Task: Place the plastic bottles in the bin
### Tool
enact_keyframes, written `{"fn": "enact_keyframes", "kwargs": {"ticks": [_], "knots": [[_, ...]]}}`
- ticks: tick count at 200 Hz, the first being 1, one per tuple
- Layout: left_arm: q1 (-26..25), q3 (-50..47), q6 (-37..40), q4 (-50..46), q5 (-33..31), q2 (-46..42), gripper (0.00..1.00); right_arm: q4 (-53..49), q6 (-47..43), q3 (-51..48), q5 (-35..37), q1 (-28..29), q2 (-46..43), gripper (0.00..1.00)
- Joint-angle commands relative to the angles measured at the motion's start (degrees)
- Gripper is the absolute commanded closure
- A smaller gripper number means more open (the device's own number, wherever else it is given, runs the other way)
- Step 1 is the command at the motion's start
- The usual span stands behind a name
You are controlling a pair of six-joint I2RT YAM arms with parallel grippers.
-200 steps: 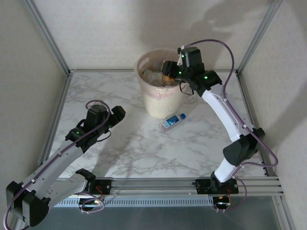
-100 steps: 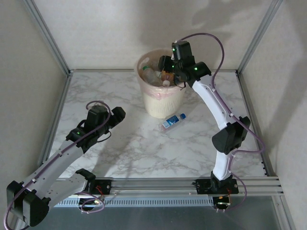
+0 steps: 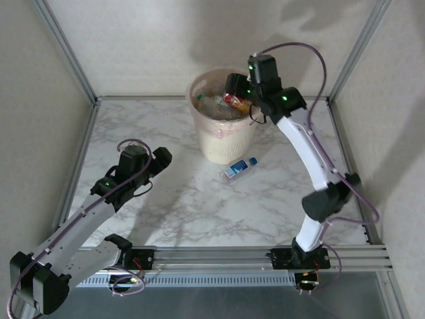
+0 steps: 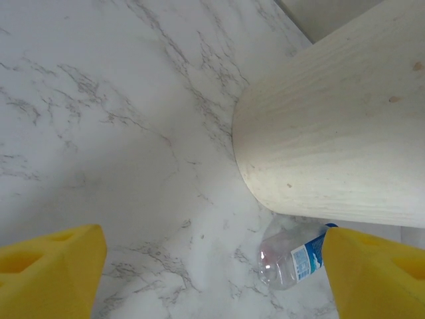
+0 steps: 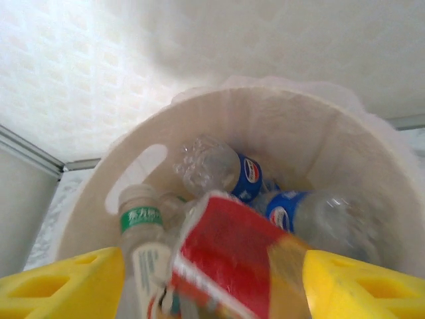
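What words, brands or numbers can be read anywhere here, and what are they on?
Nothing reads clearly.
The green-banded bottle in the bin: white characters, too blurred to read.
The blue-labelled bottles beside it: a round emblem, words illegible.
The red-and-gold box: no lettering legible.
The lying bottle on the table: blue label's print too small.

The top external camera sat high behind the arm bases, looking down and forward over the whole table (image 3: 166, 199), with the bin (image 3: 219, 143) at the far middle. The left wrist camera hung low and close, facing the bin's outer wall past its own left fingers (image 4: 50, 272). It shared with the overhead view the bottle (image 4: 292, 259) lying by the bin's foot. The right wrist camera looked down into the bin's mouth from close above, with the right fingers (image 5: 60, 286) in its lower corners.
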Motion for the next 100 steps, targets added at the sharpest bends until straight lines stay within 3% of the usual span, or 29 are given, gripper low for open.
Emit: {"fn": "enact_keyframes", "kwargs": {"ticks": [1,32,73,100], "knots": [[0.81,1.15,1.15,-0.30,0.28,0.14,0.16,1.32,2.57,-9.34,6.40,0.09,-10.87,0.19],[1.06,1.14,0.81,-0.05,0.44,-0.21,0.16,6.56,7.61,-29.85,8.11,0.08,-23.47,0.08],[1.17,0.81,-0.35,0.05,1.38,-0.83,0.17,12.62,15.51,-50.62,2.37,0.90,-30.94,0.14],[1.24,0.29,-0.51,-0.87,0.98,-2.19,0.16,18.80,23.04,-63.99,-1.47,2.07,-34.33,0.08]]}}
